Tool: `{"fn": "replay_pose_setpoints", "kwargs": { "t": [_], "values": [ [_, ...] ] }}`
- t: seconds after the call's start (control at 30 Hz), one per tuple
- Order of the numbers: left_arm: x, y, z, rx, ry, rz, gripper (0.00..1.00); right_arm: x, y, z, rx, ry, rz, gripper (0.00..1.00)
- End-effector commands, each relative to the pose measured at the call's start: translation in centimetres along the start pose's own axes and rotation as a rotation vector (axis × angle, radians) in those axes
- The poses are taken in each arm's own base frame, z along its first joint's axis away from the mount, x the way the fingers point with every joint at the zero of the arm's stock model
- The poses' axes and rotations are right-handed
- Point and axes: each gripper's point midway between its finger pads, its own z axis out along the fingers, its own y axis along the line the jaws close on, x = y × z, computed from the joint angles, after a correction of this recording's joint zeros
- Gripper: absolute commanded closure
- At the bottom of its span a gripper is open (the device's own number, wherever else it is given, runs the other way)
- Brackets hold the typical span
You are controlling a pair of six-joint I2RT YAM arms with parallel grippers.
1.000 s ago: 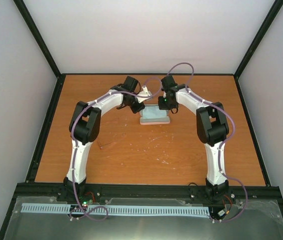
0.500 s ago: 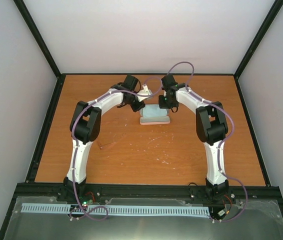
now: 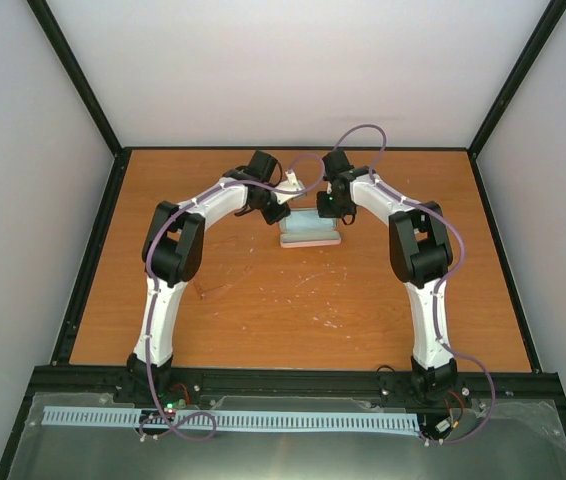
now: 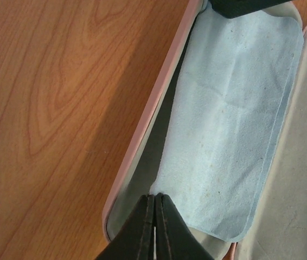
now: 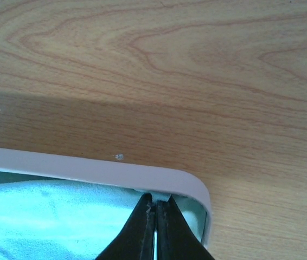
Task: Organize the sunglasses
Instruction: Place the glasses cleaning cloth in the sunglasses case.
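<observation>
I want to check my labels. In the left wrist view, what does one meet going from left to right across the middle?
table → pink case rim → blue cloth → beige lining

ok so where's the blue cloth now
Top view: the blue cloth lies inside the open pink case at the far centre of the table, between the left end effector and the right end effector.

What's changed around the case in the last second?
Almost nothing. The right arm's elbow eased slightly inward; the right claw stays shut at the pink case rim. The left claw stays shut at the blue cloth edge inside the case. Case and cloth haven't moved; nothing grabbed or released.
</observation>
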Motion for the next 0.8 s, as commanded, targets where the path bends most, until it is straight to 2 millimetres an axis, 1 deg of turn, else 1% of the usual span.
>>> {"fn": "replay_pose_setpoints", "kwargs": {
  "t": [0.0,0.13,0.4,0.53,0.6,0.67,0.77],
  "values": [
    [-0.6,1.0,-0.3,-0.01,-0.015,0.011,0.92,-0.6,-0.4,0.2,0.01,-0.005,-0.002,0.94],
    [-0.5,1.1,-0.4,-0.015,-0.011,0.009,0.89,-0.8,-0.3,0.1,0.008,-0.012,0.002,0.89],
    [-0.7,1.2,-0.7,-0.024,-0.011,0.0,0.85,-1.1,-0.4,-0.5,0.015,-0.027,0.005,0.86],
    [-0.8,1.3,-1.1,-0.034,-0.01,-0.009,0.82,-1.3,-0.4,-1.0,0.021,-0.04,0.005,0.82],
    [-0.9,1.2,-1.4,-0.038,-0.013,-0.014,0.77,-1.5,-0.5,-1.3,0.025,-0.049,0.006,0.78],
    [-0.8,1.1,-1.7,-0.043,-0.018,-0.02,0.67,-1.6,-0.6,-1.7,0.03,-0.057,0.006,0.68],
    [-1.1,1.1,-2.3,-0.059,-0.036,-0.019,0.55,-1.7,-0.8,-2.4,0.04,-0.072,0.011,0.61]
  ]
}}
